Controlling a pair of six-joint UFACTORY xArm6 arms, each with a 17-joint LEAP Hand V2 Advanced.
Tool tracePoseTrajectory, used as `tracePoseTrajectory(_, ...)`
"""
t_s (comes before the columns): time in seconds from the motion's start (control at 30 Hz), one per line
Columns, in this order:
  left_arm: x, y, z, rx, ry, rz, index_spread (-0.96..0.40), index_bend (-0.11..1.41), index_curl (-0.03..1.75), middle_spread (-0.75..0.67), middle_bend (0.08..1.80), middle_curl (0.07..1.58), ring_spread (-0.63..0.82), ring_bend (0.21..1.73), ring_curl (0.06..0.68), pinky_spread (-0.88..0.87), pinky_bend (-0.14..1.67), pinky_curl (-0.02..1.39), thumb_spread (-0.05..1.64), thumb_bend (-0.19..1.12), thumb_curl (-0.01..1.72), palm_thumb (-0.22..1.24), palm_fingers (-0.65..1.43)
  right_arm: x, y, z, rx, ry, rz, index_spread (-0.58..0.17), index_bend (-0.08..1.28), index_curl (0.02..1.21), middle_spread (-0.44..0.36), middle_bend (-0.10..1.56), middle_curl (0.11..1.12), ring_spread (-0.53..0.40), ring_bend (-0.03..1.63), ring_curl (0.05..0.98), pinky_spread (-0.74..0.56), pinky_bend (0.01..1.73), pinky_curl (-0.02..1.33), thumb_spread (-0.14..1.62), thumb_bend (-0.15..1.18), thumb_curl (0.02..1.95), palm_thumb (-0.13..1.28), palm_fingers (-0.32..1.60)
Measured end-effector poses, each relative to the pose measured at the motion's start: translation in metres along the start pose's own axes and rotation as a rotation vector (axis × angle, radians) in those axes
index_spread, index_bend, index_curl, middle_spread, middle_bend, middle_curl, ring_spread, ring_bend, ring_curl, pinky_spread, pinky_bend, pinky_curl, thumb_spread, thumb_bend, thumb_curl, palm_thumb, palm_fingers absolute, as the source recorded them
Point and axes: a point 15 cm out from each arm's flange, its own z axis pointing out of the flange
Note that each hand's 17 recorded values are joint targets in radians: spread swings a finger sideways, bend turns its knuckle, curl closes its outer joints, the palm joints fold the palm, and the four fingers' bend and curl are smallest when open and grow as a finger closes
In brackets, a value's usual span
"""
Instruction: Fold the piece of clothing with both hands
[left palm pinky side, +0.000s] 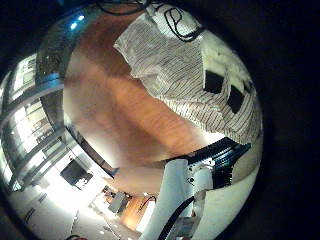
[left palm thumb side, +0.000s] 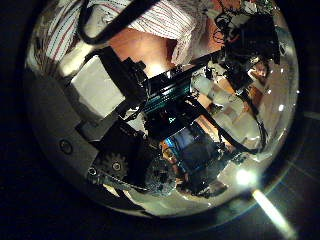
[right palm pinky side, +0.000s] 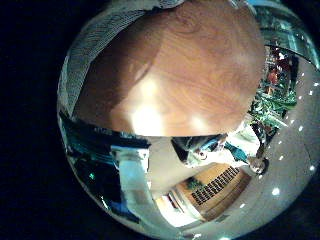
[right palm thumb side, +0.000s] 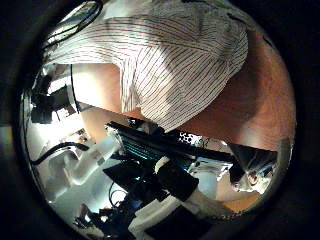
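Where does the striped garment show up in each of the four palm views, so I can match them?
Left little finger side palm view: the pale, thin-striped cloth garment lies spread on the brown wooden table.
Left thumb side palm view: garment at the rim, beyond the robot hand's own parts.
Right little finger side palm view: a strip along the table's edge.
Right thumb side palm view: fills much of it.
Shared landmark: the table.
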Motion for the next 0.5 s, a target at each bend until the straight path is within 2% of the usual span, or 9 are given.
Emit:
tracePoseTrajectory(0.07, 0.0, 0.0, 0.0, 0.0, -0.001, 0.0, -0.67, 0.26, 1.31, -0.58, 0.94, 0.94, -0.53, 1.08, 0.501, -0.74, 0.56, 0.74, 1.19, -0.01, 0.52, 0.76, 0.83, 0.003, 0.0, -0.003, 0.008, -0.003, 0.008, -0.197, 0.19, 0.34, -0.017, 0.36, 0.42, 0.01, 0.68, 0.289, 0.28, 0.56, 0.22, 1.23, 0.14, 0.59, 0.91, 0.33)
tracePoseTrajectory(0.1, 0.0, 0.0, 0.0, 0.0, -0.002, 0.001, -0.67, 0.26, 1.31, -0.58, 0.94, 0.94, -0.53, 1.08, 0.501, -0.74, 0.56, 0.74, 1.2, -0.01, 0.52, 0.77, 0.83, 0.003, 0.001, -0.004, 0.011, -0.003, 0.007, -0.2, 0.19, 0.34, -0.018, 0.36, 0.42, 0.011, 0.67, 0.288, 0.28, 0.56, 0.22, 1.23, 0.11, 0.6, 0.85, 0.33)
tracePoseTrajectory(0.2, 0.0, 0.001, 0.0, -0.005, 0.0, 0.0, -0.67, 0.26, 1.31, -0.58, 0.93, 0.94, -0.53, 1.08, 0.501, -0.75, 0.55, 0.74, 1.2, -0.01, 0.52, 0.77, 0.83, 0.003, 0.003, -0.008, 0.018, -0.002, 0.006, -0.21, 0.18, 0.35, -0.025, 0.36, 0.42, 0.014, 0.67, 0.288, 0.29, 0.56, 0.21, 1.24, -0.02, 0.54, 0.67, 0.33)
tracePoseTrajectory(0.3, 0.0, 0.002, 0.0, -0.005, 0.0, 0.0, -0.67, 0.25, 1.31, -0.58, 0.93, 0.94, -0.53, 1.08, 0.501, -0.75, 0.54, 0.75, 1.2, -0.01, 0.52, 0.77, 0.83, 0.003, 0.009, -0.008, -0.002, -0.001, 0.003, -0.22, 0.17, 0.35, -0.024, 0.36, 0.42, 0.022, 0.66, 0.283, 0.31, 0.56, 0.21, 1.17, -0.12, 0.42, 0.35, 0.31)
tracePoseTrajectory(0.33, 0.001, 0.002, 0.0, -0.007, -0.001, 0.001, -0.67, 0.25, 1.31, -0.58, 0.93, 0.94, -0.53, 1.08, 0.501, -0.75, 0.54, 0.75, 1.2, -0.01, 0.52, 0.77, 0.83, 0.003, 0.011, -0.007, -0.014, -0.001, 0.002, -0.222, 0.17, 0.35, -0.023, 0.36, 0.42, 0.024, 0.66, 0.283, 0.32, 0.55, 0.21, 1.13, -0.12, 0.39, 0.27, 0.3)
tracePoseTrajectory(0.5, 0.002, 0.003, 0.0, -0.009, -0.001, 0.001, -0.67, 0.25, 1.32, -0.58, 0.92, 0.95, -0.53, 1.07, 0.503, -0.76, 0.52, 0.76, 1.2, -0.01, 0.52, 0.77, 0.83, 0.009, 0.019, -0.007, -0.042, -0.012, -0.004, -0.256, 0.21, 0.36, -0.01, 0.34, 0.41, 0.069, 0.62, 0.266, 0.36, 0.53, 0.2, 1.03, -0.08, 0.32, 0.0, 0.28)
